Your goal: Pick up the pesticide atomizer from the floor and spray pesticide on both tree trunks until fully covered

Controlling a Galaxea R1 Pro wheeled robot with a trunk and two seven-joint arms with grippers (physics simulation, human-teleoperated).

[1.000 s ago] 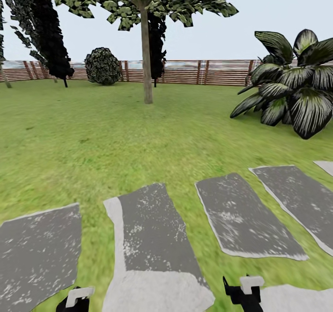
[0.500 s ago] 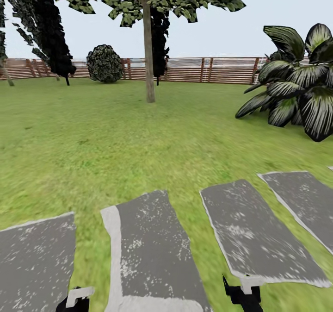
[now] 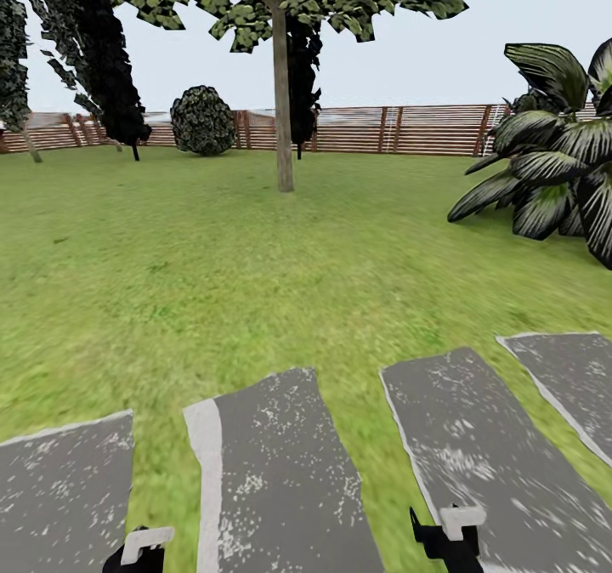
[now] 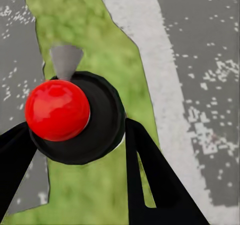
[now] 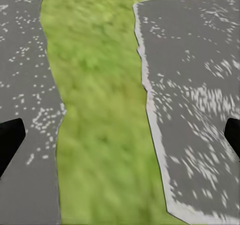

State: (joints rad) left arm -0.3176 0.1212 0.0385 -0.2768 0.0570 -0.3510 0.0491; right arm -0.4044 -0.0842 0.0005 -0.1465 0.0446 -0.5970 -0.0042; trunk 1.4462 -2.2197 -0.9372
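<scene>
The pesticide atomizer (image 4: 75,117) is pinched between the two dark fingers of the left gripper (image 4: 75,135), its red top seen end-on above the grass (image 4: 95,40) beside a grey stepping slab (image 4: 200,60), presumably so it is carried ready for spraying. The right gripper (image 5: 120,135) is spread wide and empty, judged idle for travel. A tree trunk (image 3: 283,105) is seen well ahead across the lawn, before the fence (image 3: 408,129).

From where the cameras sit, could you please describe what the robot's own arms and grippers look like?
At the bottom of the head view, each arm ends in a black body with a small white block on top: the left gripper and the right gripper. In the wrist views the jaws are plain matt black, tapering wedges, with only dark tips visible at the right one's edges. No cables or markings are visible.
</scene>
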